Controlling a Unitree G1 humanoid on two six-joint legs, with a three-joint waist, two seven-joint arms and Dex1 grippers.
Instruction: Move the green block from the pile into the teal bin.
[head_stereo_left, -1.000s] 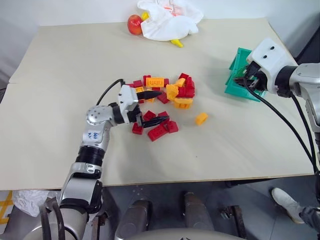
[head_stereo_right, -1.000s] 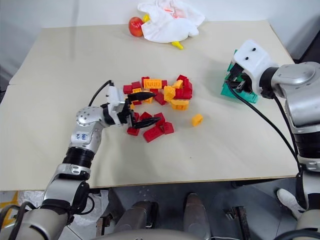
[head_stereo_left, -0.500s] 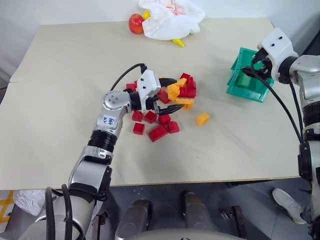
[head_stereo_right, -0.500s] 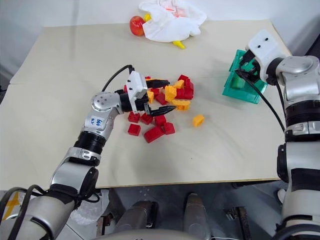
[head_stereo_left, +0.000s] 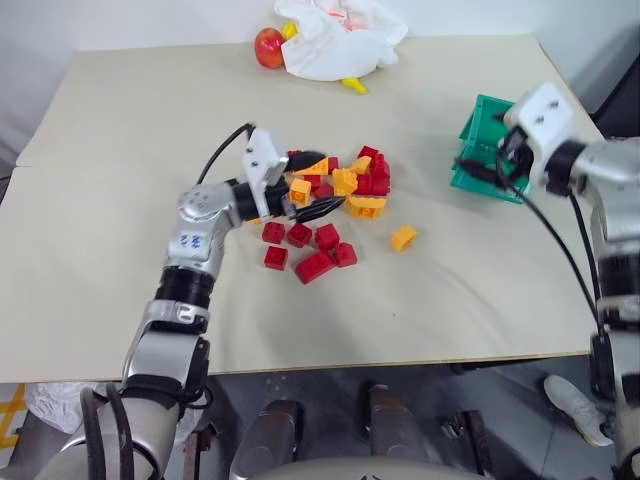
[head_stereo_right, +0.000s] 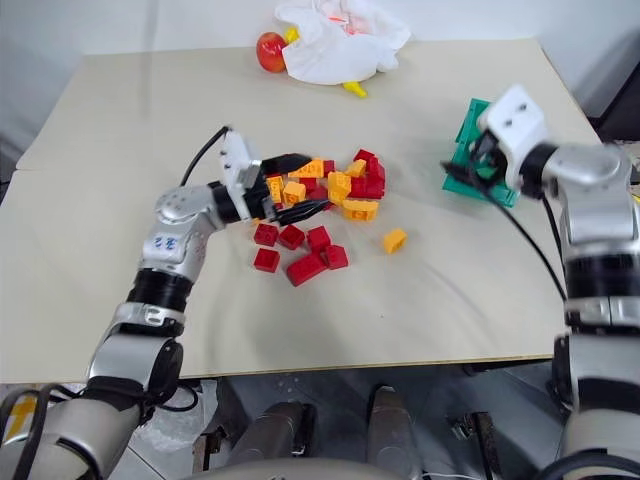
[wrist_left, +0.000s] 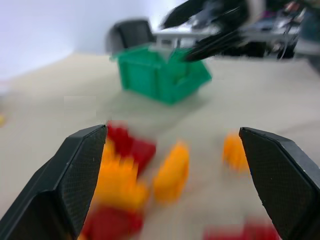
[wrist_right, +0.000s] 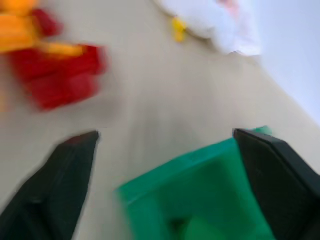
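The right gripper fingers have spread wide over the teal bin, so the green block is probably dropped in. The left gripper fingers are spread by the pile.

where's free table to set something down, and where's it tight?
Free: the table's wide stretch on the robot's left of the pile, and the near strip below the lone orange brick. Tight: around the pile under the left gripper, and by the teal bin and right gripper.
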